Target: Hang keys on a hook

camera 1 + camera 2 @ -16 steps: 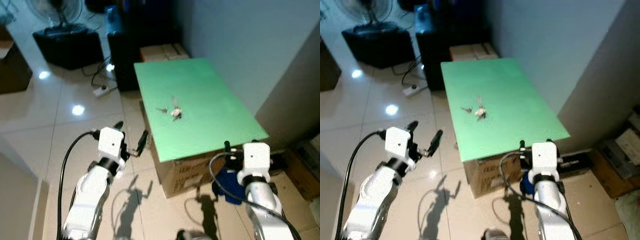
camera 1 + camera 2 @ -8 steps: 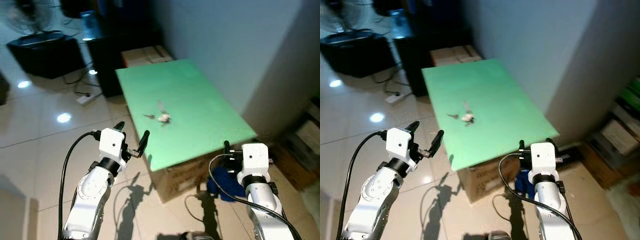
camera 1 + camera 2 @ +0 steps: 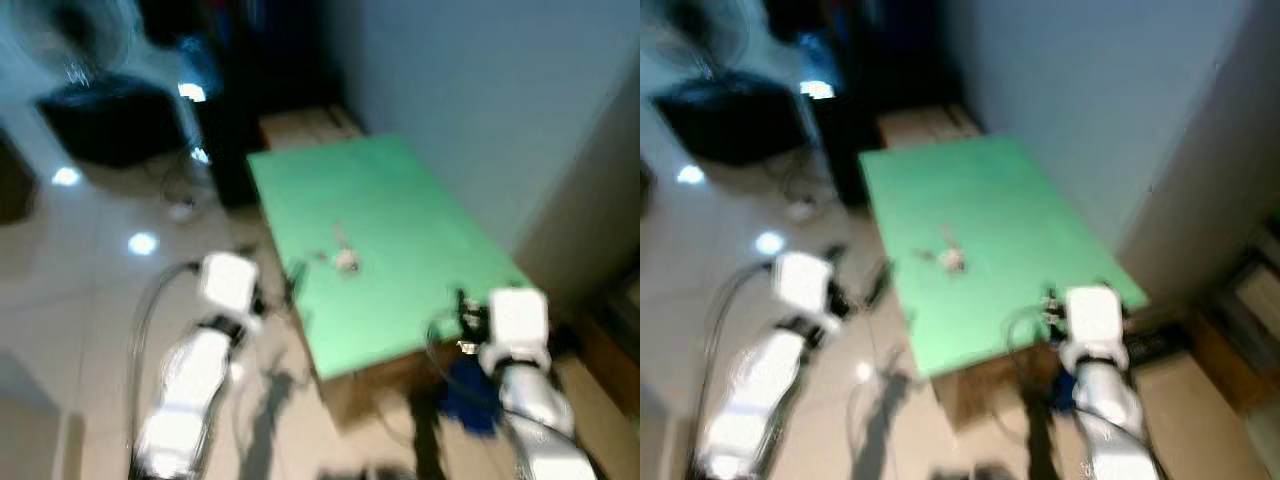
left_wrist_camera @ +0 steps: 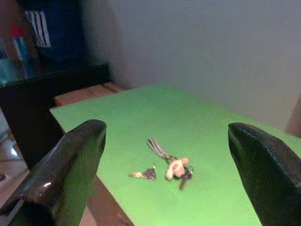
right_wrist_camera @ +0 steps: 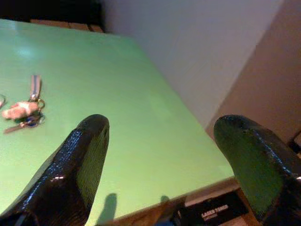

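- Since the earlier frames the head cam has swung, so the whole scene sits shifted and blurred; keys lie at the same spot on the bench, both arms have moved too.
- Left eye view: green bench point(image 3: 420, 240) stands beside a pale wall; keys point(image 3: 343, 256) lie near its middle, toward the robot's left edge. Left end effector point(image 3: 275, 285) hovers just off the bench's left edge, over the tiled floor point(image 3: 90, 270); too smeared here to read the fingers. Right end effector point(image 3: 462, 305) is at the near right corner of the bench.
- Right eye view: same layout; dark cabinet point(image 3: 715, 125) stands on the floor well behind, w/ a brown box point(image 3: 925, 122) past the bench's far end.
- Left wrist view: both black fingers point(image 4: 66, 169) stand wide apart, nothing btwn them; keys w/ a pale fob and strap lie on the green top ahead, apart from the fingertips.
- Right wrist view: fingers point(image 5: 70, 169) spread wide, empty; keys lie well off to one side on the bench.
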Motion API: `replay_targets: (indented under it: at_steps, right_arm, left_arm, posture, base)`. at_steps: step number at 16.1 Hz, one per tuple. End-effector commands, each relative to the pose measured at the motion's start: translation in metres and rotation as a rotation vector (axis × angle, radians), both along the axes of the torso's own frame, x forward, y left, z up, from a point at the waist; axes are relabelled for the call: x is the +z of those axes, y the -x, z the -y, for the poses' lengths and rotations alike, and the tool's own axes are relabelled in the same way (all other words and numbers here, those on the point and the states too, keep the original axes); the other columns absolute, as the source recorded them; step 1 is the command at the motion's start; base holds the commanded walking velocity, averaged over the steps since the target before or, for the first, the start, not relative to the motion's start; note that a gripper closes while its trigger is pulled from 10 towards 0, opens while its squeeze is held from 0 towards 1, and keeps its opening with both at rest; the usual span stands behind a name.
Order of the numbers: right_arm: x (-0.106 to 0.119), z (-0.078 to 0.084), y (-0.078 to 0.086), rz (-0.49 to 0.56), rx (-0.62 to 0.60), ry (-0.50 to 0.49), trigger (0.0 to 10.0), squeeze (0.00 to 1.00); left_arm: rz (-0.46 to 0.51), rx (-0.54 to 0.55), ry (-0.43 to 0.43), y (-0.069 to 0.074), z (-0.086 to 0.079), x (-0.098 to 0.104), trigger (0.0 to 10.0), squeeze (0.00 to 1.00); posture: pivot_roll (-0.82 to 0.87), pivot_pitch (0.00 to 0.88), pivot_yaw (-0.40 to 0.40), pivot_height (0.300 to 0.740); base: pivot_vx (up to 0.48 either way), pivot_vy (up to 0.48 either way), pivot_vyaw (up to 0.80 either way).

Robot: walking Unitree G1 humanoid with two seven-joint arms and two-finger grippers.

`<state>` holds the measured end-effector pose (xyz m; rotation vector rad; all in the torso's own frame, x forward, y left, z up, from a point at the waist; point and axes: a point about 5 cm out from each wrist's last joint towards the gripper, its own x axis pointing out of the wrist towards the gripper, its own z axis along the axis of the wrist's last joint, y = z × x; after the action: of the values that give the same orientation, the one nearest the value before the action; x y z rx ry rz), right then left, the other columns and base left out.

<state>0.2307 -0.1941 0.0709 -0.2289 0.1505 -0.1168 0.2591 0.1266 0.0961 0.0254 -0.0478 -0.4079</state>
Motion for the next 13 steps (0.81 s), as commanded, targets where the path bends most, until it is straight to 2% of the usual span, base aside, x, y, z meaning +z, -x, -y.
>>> replay_targets:
  at_steps: [1, 2, 4, 8, 11, 13]
  right_arm:
    - [0.0054, -0.0097, -0.0038, 0.024, 0.024, -0.032, 10.0, 0.0]
    - [0.0053, -0.0096, -0.0034, 0.023, 0.021, -0.032, 10.0, 0.0]
    - [0.0034, -0.0101, 0.0006, 0.02, 0.017, -0.027, 10.0, 0.0]
    - [0.0039, -0.0098, 0.0009, 0.02, 0.006, -0.034, 10.0, 0.0]
    - [0.0034, -0.011, 0.0005, 0.02, 0.017, -0.027, 10.0, 0.0]
    - [0.0032, -0.0142, -0.0006, 0.015, 0.045, -0.014, 10.0, 0.0]
  left_arm:
    - [0.005, 0.036, -0.026, -0.0001, -0.0139, 0.0003, 10.0, 0.0]
    - [0.005, 0.035, -0.025, 0.0, -0.0138, 0.0003, 10.0, 0.0]
    - [0.001, 0.021, -0.028, 0.0014, -0.0123, -0.001, 10.0, 0.0]
    - [0.001, 0.013, -0.033, 0.0005, -0.0114, -0.0008, 10.0, 0.0]
    - [0.0, 0.013, -0.036, 0.0005, -0.0109, -0.0013, 10.0, 0.0]
    - [0.002, 0.019, -0.032, 0.0034, -0.0122, -0.0049, 10.0, 0.0]
  posture:
    - [-0.16, 0.063, 0.027, 0.74]
    - [-0.16, 0.063, 0.028, 0.74]
    - [-0.17, 0.065, 0.032, 0.74]
    - [-0.16, 0.07, 0.038, 0.74]
    - [-0.16, 0.069, 0.037, 0.74]
    - [-0.16, 0.069, 0.032, 0.74]
  base:
    - [0.364, 0.0, -0.8]
    - [0.368, 0.0, -0.8]
    - [0.364, 0.0, 0.0]
    - [0.367, 0.0, -0.8]
    - [0.363, 0.0, 0.0]
    - [0.0, 0.0, 0.0]
